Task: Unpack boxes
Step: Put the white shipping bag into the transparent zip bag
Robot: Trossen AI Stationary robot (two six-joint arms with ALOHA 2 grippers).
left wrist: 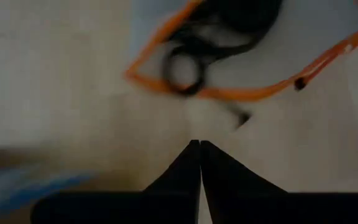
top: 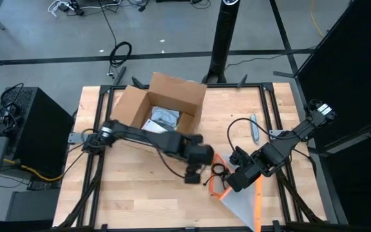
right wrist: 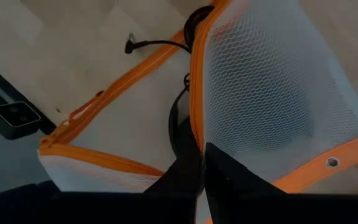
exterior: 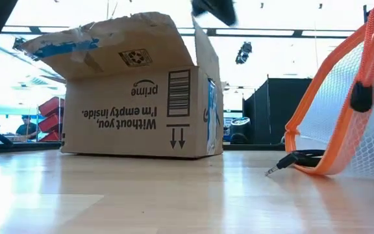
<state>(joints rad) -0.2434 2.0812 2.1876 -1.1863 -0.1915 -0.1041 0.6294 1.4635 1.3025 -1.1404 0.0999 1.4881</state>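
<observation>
The brown cardboard box [top: 163, 106] stands open on its base at the far middle of the table, flaps up, with packets inside; the low view shows its printed side [exterior: 138, 107]. A mesh pouch with an orange zip edge [top: 242, 201] lies near the near right edge, and a black cable [exterior: 295, 159] spills from its open mouth. My right gripper [top: 232, 182] is shut on the pouch's orange edge. My left gripper [top: 191, 175] hovers shut just left of the pouch, touching nothing; its wrist view looks down on the pouch mouth [left wrist: 229, 93]. My right gripper pinches the orange zip edge [right wrist: 195, 134] of the pouch's open mouth between its two fingers, coming from above at a slant from the table's right. It appears to have only the upper lip. That lip is raised and the mesh tilts up [exterior: 362, 97], while the lower edge [exterior: 317, 170] rests on the table.
A slim grey-blue pen-like object [top: 254, 127] lies on the table right of the box. Bare wood [top: 127, 187] spreads across the near left of the table. A black metal frame [top: 266, 103] borders the tabletop, and a dark stand pole [top: 226, 38] rises beyond the far edge.
</observation>
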